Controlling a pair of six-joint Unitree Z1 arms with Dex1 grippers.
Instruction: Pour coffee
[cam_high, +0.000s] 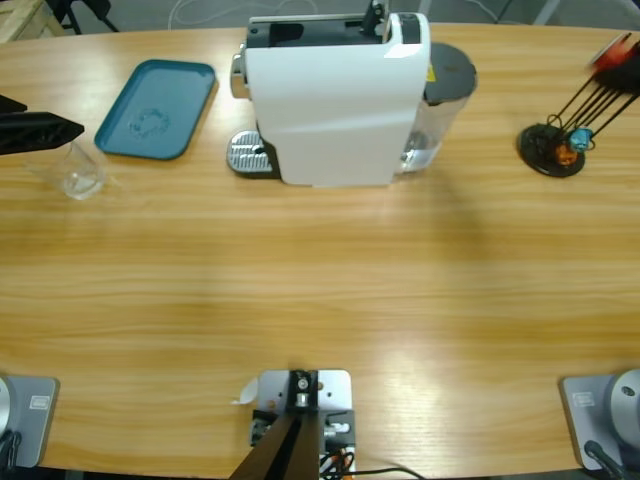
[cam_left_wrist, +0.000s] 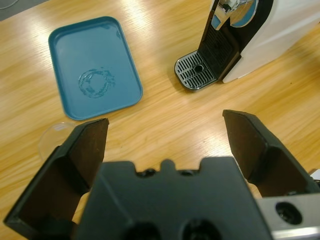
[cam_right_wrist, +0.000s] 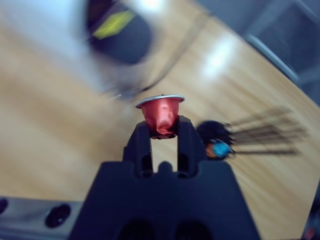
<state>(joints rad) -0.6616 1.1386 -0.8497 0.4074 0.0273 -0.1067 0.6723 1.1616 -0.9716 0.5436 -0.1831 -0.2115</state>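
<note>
Wooden desk (cam_high: 320, 290) beneath; my right hand (cam_right_wrist: 163, 131) pinches a red capsule (cam_right_wrist: 161, 113), rim up. My left hand (cam_left_wrist: 165, 145) gapes wide near the teal tray (cam_left_wrist: 92, 65).

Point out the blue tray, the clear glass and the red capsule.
Teal-blue rectangular plastic tray (cam_high: 190, 85): high view, bare right part.
Small clear drinking glass (cam_high: 76, 177): high view, its wall.
Red metal coffee capsule (cam_right_wrist: 161, 113): right wrist view, its body.

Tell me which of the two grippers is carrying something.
The right gripper: its black jaws pinch a small red coffee capsule with a silver rim. The left gripper hangs wide open with nothing between its jaws.
</note>
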